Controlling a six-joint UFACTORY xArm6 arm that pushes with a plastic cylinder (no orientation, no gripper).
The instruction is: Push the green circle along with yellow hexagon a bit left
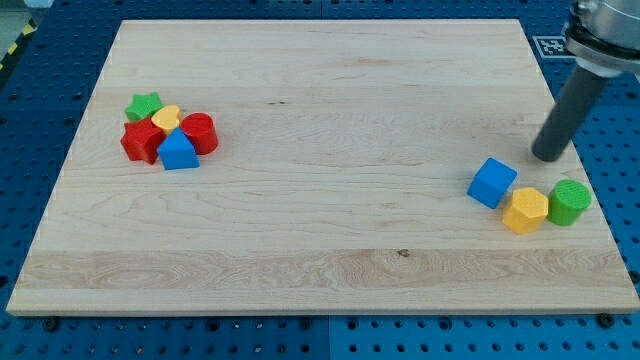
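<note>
The green circle [569, 202] sits near the board's right edge, touching the yellow hexagon [525, 210] on its left. A blue cube [492, 183] touches the hexagon's upper left. My tip [547, 157] rests on the board just above the green circle and to the right of the blue cube, a small gap away from both.
A cluster at the view's left holds a green star [144, 105], a yellow heart [166, 117], a red cylinder [199, 133], a red star [140, 141] and a blue triangle [178, 151]. The wooden board [320, 250] lies on a blue pegboard.
</note>
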